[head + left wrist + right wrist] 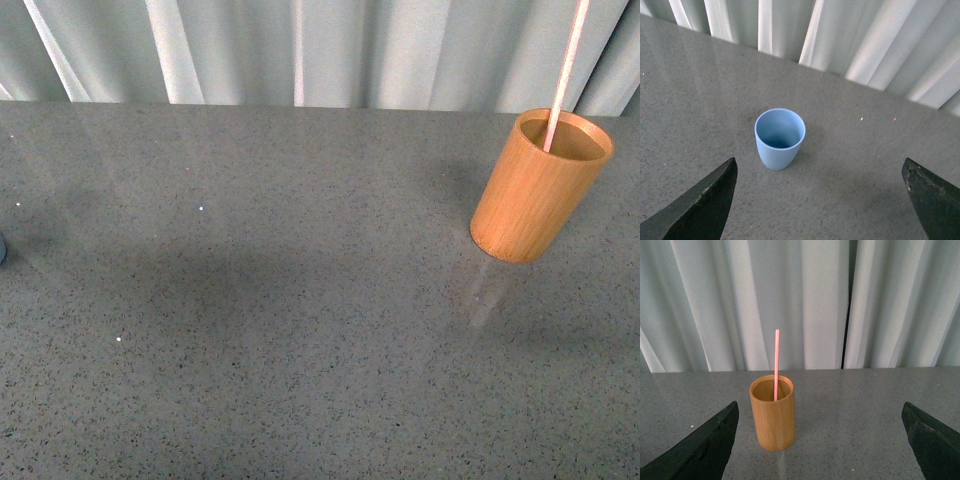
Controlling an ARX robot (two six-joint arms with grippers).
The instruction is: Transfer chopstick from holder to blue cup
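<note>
Two grippers (819, 160) (820, 403) agape, chopstick (776, 360) in holder (772, 425)

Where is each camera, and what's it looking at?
Front view: on the robot's body, looking down at holder and chopstick; no arms show.
Left wrist view: on left arm, facing the blue cup; left gripper shows, jaws apart.
Right wrist view: on right arm, facing the holder; right gripper shows, jaws apart.
Front and right wrist share holder and chopstick.

Table (250, 330): holder (540, 190) far right, chopstick (565, 70) upright inside it (top well above the rim); cup (780, 139) far left, well apart.
</note>
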